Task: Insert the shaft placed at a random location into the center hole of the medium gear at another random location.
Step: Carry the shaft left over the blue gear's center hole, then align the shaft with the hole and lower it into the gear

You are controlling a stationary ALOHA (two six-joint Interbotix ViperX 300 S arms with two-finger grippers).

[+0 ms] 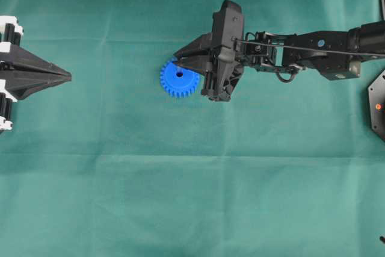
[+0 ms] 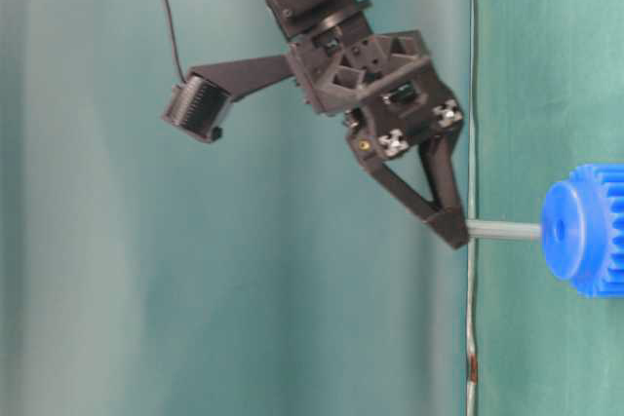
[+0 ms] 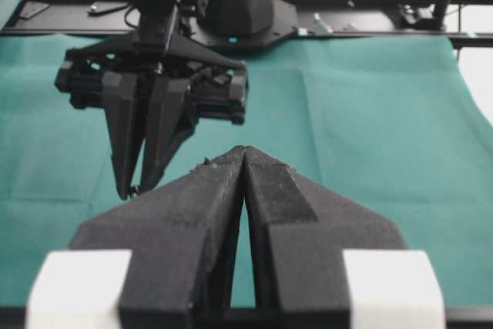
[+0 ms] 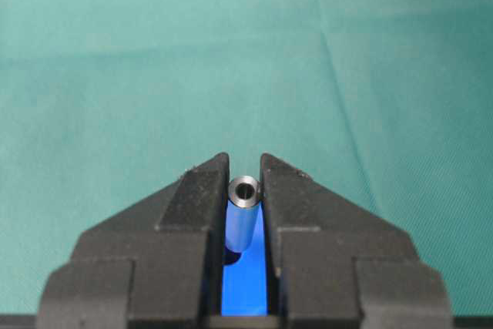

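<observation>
The blue medium gear (image 1: 179, 80) lies flat on the green cloth, left of centre. My right gripper (image 1: 175, 58) hangs just over it, shut on the silver shaft (image 2: 503, 231), which stands upright. In the right wrist view the shaft (image 4: 244, 204) sits between the fingers (image 4: 202, 198) with blue gear (image 4: 248, 290) below. Its lower end meets the gear's hub at the dark center hole (image 4: 232, 256); I cannot tell how deep it sits. My left gripper (image 1: 67, 77) rests at the far left, shut and holding nothing, pointing toward the gear.
A black device with a red light (image 1: 377, 106) sits at the right edge. In the left wrist view, the black base frame (image 3: 254, 17) borders the cloth's far side behind the right gripper (image 3: 131, 190).
</observation>
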